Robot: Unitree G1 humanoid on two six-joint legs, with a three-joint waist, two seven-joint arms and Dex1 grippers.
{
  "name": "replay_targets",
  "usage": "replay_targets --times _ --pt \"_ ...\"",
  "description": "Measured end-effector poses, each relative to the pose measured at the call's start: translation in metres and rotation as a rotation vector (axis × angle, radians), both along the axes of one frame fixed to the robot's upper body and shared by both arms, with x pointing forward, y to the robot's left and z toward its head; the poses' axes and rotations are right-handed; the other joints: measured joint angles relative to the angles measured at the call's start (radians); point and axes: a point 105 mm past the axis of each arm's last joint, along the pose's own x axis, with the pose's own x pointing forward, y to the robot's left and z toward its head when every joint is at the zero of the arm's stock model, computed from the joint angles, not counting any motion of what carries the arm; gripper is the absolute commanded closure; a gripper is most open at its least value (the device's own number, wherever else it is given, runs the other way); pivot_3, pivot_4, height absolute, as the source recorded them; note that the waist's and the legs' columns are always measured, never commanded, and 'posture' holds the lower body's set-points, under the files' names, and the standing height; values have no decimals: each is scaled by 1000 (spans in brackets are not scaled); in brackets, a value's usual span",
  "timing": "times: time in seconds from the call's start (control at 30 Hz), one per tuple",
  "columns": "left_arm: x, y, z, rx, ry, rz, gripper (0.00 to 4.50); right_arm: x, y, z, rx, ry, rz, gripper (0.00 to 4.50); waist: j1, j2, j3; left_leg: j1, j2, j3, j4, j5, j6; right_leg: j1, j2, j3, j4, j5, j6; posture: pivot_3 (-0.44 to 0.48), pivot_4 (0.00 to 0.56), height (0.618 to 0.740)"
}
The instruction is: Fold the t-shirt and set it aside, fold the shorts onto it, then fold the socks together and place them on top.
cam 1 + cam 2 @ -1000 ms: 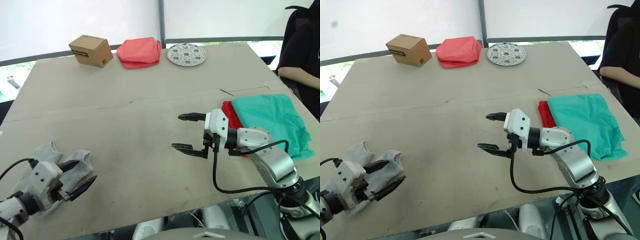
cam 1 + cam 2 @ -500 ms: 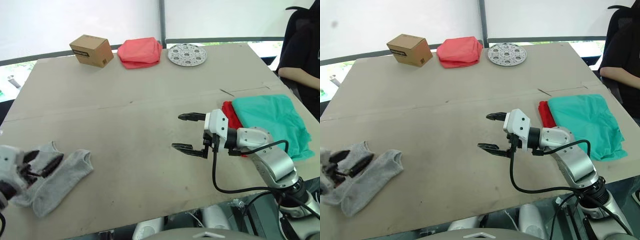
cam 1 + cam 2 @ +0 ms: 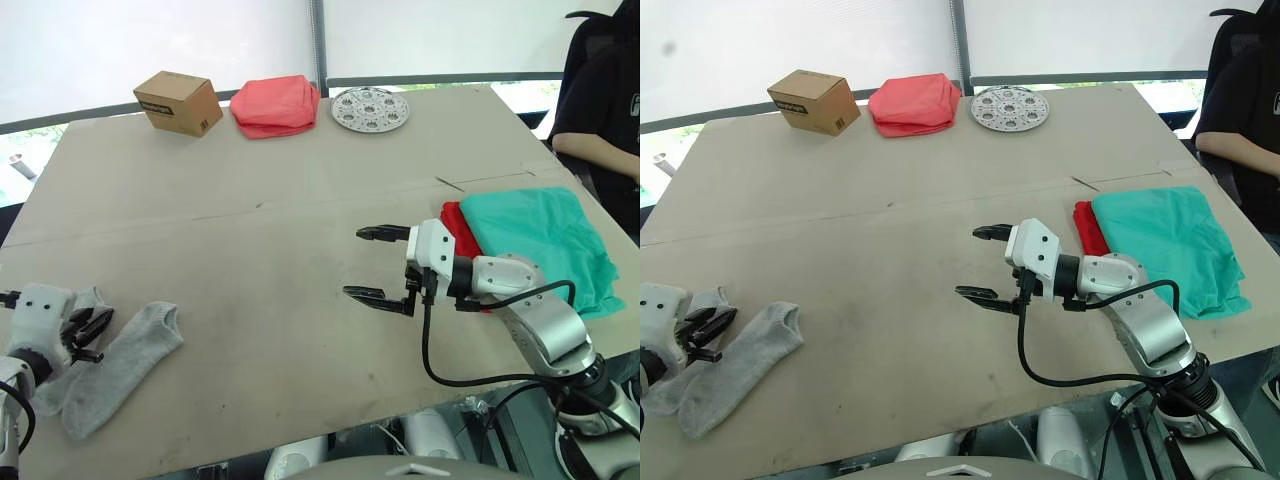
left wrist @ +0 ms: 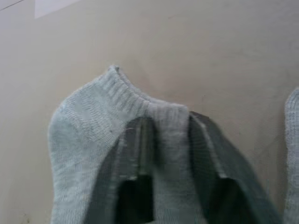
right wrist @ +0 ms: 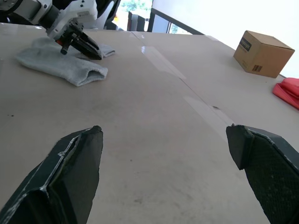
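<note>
Table (image 3: 250,180): tan, creased across the middle. At far edge: box (image 3: 178,101), salmon cloth (image 3: 275,104), perforated disc (image 3: 371,108). Seated person (image 3: 600,90) at right edge.

Shorts (image 3: 540,245): teal, folded, lying on the t-shirt (image 3: 458,226), of which only a red strip shows at the stack's left side. Stack near right table edge. Steps one and two judged complete.

Socks (image 3: 110,355): grey pair, side by side at near left corner, touching or nearly so, not yet stacked. One lies free, angled toward the table middle; the other sits under the left gripper.

Left gripper (image 3: 85,330): low at the table's near left, arm coming in from the near edge. In wrist view, fingers (image 4: 135,154) narrow, pinching a ridge of knit just below the cuff of the nearer sock (image 4: 93,140). Holding sock.

Right gripper (image 3: 382,265): hovering above bare table at centre, forearm reaching in from the right, fingers spread wide, one above the other. Empty. Well apart from socks but close beside stack.

Risks, judged:
- Pinch shallow, close to cuff; sock could slip out on lift, or stretch rather than fold.
- Dragging held sock could nudge the free sock, spoiling alignment.
- Socks close to near edge; a sweep toward the robot could push one off.
- Long carry across to the stack; loose pair could separate en route.
- Right gripper hovering close beside stack; a careless sweep could disturb the shorts.
</note>
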Motion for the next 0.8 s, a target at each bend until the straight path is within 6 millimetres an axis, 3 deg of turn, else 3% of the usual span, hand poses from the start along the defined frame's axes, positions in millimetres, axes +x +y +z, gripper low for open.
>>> replay_targets --times 0.03,0.1,0.17,0.23,0.33,0.4,0.6,0.73,0.8 --pt "0 0 0 0 0 1 4443 0 0 0 0 0 0 0 0 0 0 0 0 0 0 0 0 0 0 0 0 0 0 0 150 740" --pt "2 -1 1 -10 -11 11 4443 0 0 0 0 0 0 0 2 1 0 0 0 0 0 0 0 0 0 0 0 0 0 0 150 740" --pt "24 -18 15 -218 -189 54 4443 1 -1 0 -2 1 -3 0 12 -1 -1 -2 0 -3 2 0 0 0 -1 -4 0 0 0 0 150 740" --pt "48 -33 43 -323 -328 45 4443 1 -1 -1 -3 4 -5 0 25 -7 -1 -4 0 -8 4 0 -1 1 0 -8 0 1 -1 0 150 740" --pt "73 -56 101 -378 -462 6 4443 2 -1 -1 -4 2 -6 0 26 -10 -1 -3 -1 -6 4 1 -2 1 0 -5 1 2 -2 0 150 740" --pt "82 -69 119 -405 -456 21 4443 3 -2 -2 -5 2 -8 0 23 -9 -1 -2 -2 -6 4 1 -2 1 1 -5 1 2 -2 0 150 740" --pt "96 -117 113 -482 -260 88 4443 4 -2 -1 -2 -7 -10 0 4 -10 -1 -2 -2 -8 2 4 -8 1 3 -7 2 2 -2 0 150 740" --pt "95 -146 112 -339 -149 97 4443 5 -1 -1 -2 -10 -15 0 -1 -9 -1 0 -3 -5 2 4 -8 2 3 -3 2 2 -2 0 150 740" --pt "94 -161 93 -292 -76 93 4443 6 -1 -1 -2 -13 -22 0 1 -9 -1 0 -3 -5 2 5 -8 2 3 -3 3 2 -2 0 150 740"
